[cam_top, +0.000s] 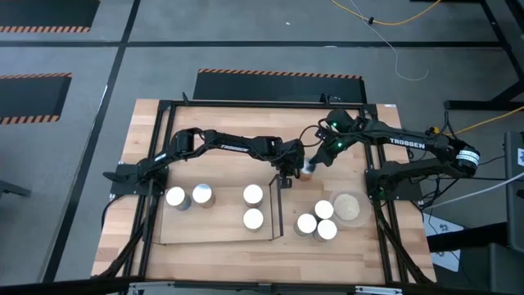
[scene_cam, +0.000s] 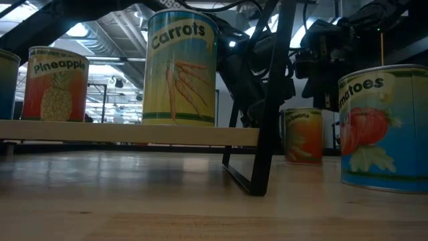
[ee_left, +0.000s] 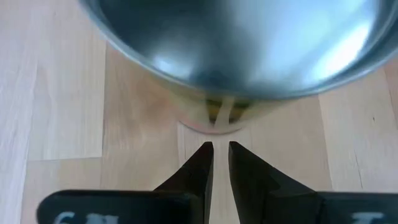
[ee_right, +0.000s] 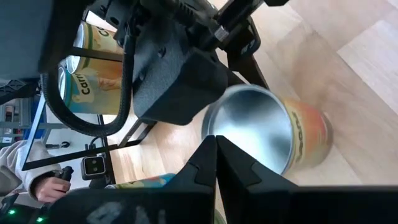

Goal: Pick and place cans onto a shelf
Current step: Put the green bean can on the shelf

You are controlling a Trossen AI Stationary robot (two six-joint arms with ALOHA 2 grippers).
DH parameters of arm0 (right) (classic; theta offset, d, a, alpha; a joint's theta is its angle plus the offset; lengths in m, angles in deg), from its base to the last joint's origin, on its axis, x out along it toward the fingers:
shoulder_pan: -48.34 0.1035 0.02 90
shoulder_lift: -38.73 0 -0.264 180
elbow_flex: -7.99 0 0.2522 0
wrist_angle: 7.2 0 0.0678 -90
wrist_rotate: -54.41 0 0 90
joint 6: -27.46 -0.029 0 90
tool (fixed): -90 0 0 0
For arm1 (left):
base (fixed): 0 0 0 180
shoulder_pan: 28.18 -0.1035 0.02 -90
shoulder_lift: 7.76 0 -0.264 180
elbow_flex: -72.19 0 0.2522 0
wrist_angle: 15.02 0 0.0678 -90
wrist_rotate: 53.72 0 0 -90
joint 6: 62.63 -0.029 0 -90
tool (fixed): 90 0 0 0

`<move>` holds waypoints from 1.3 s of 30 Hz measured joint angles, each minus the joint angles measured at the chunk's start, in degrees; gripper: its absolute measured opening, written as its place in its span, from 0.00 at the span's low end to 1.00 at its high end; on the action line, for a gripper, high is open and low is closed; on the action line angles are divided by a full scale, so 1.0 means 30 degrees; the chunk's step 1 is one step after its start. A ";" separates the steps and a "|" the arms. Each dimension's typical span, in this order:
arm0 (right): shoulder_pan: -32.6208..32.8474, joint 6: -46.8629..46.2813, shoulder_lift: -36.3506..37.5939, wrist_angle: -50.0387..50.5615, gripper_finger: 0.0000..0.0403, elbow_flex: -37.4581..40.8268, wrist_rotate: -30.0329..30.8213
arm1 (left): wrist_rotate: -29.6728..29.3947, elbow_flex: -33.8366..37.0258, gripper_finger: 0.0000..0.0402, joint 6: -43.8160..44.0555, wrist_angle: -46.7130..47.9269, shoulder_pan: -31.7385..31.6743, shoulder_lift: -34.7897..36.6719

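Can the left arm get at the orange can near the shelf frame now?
Probably yes: the left gripper is already right beside the orange can, with nothing between them. The right gripper, shut, crowds its other side.

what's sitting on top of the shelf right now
Four cans stand on the shelf: two near its left end and two near the black frame. Board around them is bare.
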 joint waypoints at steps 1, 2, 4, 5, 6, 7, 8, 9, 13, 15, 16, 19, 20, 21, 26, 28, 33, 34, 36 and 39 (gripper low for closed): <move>0.0000 0.0000 0.0000 -0.0029 0.02 0.0000 0.0000 | 0.0000 0.0000 0.11 0.0000 0.0000 0.0000 0.0000; 0.0000 -0.0007 0.0000 -0.0025 0.02 0.0000 -0.0005 | 0.0000 0.0000 0.11 0.0000 0.0000 0.0000 0.0000; 0.0000 -0.0004 0.0000 -0.0023 0.02 0.0000 -0.0011 | 0.0000 0.0002 0.11 0.0000 0.0029 0.0000 0.0000; 0.0000 0.0017 0.0000 -0.0023 0.02 0.0000 -0.0022 | 0.0000 0.0000 0.11 0.0000 0.0031 0.0000 0.0000; 0.0000 0.0022 0.0000 -0.0023 0.02 0.0000 -0.0023 | 0.0000 0.0000 0.11 0.0000 0.0036 0.0000 0.0000; 0.0000 0.0023 0.0000 -0.0023 0.02 0.0000 -0.0029 | 0.0000 0.0003 0.11 0.0000 0.0036 0.0000 0.0000; 0.0000 0.0036 0.0000 -0.0023 0.02 0.0000 -0.0029 | -0.0003 0.0007 0.11 0.0000 0.0044 0.0000 0.0000; 0.0000 0.0051 0.0000 -0.0023 0.02 0.0000 -0.0043 | -0.0006 0.0007 0.11 0.0000 0.0048 0.0000 0.0000; 0.0000 0.0073 0.0000 0.0026 0.02 -0.0005 -0.0070 | -0.0007 0.0007 0.11 0.0000 0.0100 0.0000 0.0028; 0.0000 0.0253 -0.0007 0.0492 0.02 -0.0231 -0.0066 | -0.0008 0.0029 0.11 0.0002 0.0115 0.0000 0.0118; 0.0000 0.0512 -0.0007 0.0627 0.02 -0.0448 -0.0073 | -0.0011 0.0029 0.11 0.0000 0.0045 0.0003 0.0149; -0.0002 0.1276 -0.0007 0.1517 0.02 -0.1348 -0.0058 | -0.0015 0.0050 0.11 0.0000 0.0347 0.0007 0.0693; -0.0007 0.1662 -0.0007 0.1877 0.02 -0.1727 -0.0051 | -0.0015 0.0016 0.11 0.0000 0.0159 0.0007 0.0868; -0.0007 0.2080 -0.0007 0.2212 0.02 -0.2124 -0.0058 | -0.0015 0.0000 0.11 0.0007 0.0178 0.0007 0.1033; -0.0007 0.3630 0.0000 0.4585 0.02 -0.4446 0.1205 | -0.0045 0.0044 0.11 -0.0124 0.0962 0.0002 0.2292; -0.0002 0.4164 0.0000 0.5464 0.02 -0.5400 0.1868 | -0.0043 0.0015 0.11 -0.0149 0.0990 -0.0033 0.2914; -0.0044 0.5128 0.0007 0.7281 0.02 -0.7797 0.3084 | -0.0392 0.0045 0.11 -0.0256 0.3002 -0.0212 0.4881; -0.0044 0.5287 0.0015 0.7433 0.02 -0.8196 0.3116 | -0.0530 0.0058 0.11 -0.0511 0.3775 -0.0233 0.5394; -0.0044 0.5692 0.0007 0.7547 0.02 -0.8942 0.3138 | -0.1083 0.0022 0.11 -0.0852 0.4202 -0.0233 0.6399; -0.0036 0.6069 0.0012 0.7556 0.02 -0.9855 0.3143 | -0.2225 0.0042 0.11 -0.1144 0.5666 -0.0211 0.8068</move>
